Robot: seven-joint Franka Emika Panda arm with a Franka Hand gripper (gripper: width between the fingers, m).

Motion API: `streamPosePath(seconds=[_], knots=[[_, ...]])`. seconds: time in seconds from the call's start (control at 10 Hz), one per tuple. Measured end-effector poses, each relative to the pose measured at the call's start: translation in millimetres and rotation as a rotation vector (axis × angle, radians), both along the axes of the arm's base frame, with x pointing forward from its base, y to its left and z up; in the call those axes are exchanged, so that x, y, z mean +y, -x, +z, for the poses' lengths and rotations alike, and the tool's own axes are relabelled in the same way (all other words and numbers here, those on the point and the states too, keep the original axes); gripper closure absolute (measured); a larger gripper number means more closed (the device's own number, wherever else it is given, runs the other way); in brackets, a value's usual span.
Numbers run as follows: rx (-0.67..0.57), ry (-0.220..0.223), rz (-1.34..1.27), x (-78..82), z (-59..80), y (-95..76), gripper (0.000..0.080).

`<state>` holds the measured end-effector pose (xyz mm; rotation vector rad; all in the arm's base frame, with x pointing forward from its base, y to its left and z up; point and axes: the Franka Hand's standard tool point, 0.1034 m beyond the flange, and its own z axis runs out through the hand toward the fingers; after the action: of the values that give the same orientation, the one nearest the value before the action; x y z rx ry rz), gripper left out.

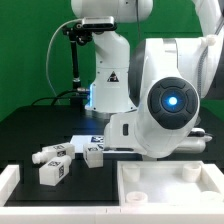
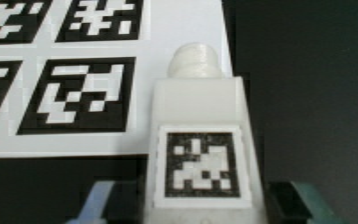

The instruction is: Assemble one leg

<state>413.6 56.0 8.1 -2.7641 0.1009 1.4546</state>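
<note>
In the wrist view a white leg (image 2: pixel 197 130) with a black-and-white tag on its face and a rounded peg end sits between my fingers. My gripper (image 2: pixel 199 205) is closing on the leg, with a finger (image 2: pixel 108 202) on each side. The leg's peg end lies over the edge of the marker board (image 2: pixel 69 75). In the exterior view my arm's own body hides the gripper and this leg. Three more legs lie on the black table at the exterior view's left: one (image 1: pixel 52 157), another (image 1: pixel 55 172) and a third (image 1: pixel 95 152).
The large white tray-like piece (image 1: pixel 170 188) lies at the front on the exterior view's right. A white block (image 1: pixel 8 185) stands at the front left corner. The marker board (image 1: pixel 88 137) lies behind the loose legs. The arm's base (image 1: pixel 108 80) stands at the back.
</note>
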Motion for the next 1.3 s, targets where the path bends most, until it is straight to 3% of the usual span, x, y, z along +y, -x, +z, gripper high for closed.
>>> streamPosePath(seconds=[0.2,0.4,0.5,0.6,0.7,0.8,0.9,1.1,1.3], knots=[[-0.003,-0.022,0.020,-0.3,3.7,-2.9,0.0514],[-0.105,-0.115,0.072,1.5,42.6,-33.4,0.0514],[-0.136,-0.156,0.071,-6.3,64.0,-45.6,0.0514],[-0.147,-0.163,0.058,-15.6,79.6,-55.4,0.0514],[-0.196,-0.151,0.076,-17.8,83.3,-63.8,0.0514],[-0.291,-0.133,0.083,-15.3,74.3,-66.7,0.0514],[-0.329,-0.132,0.080,-16.0,75.8,-61.7,0.0514],[-0.459,-0.118,0.084,-17.4,78.0,-71.9,0.0514],[-0.632,-0.132,0.132,6.4,103.0,-106.2,0.0514]])
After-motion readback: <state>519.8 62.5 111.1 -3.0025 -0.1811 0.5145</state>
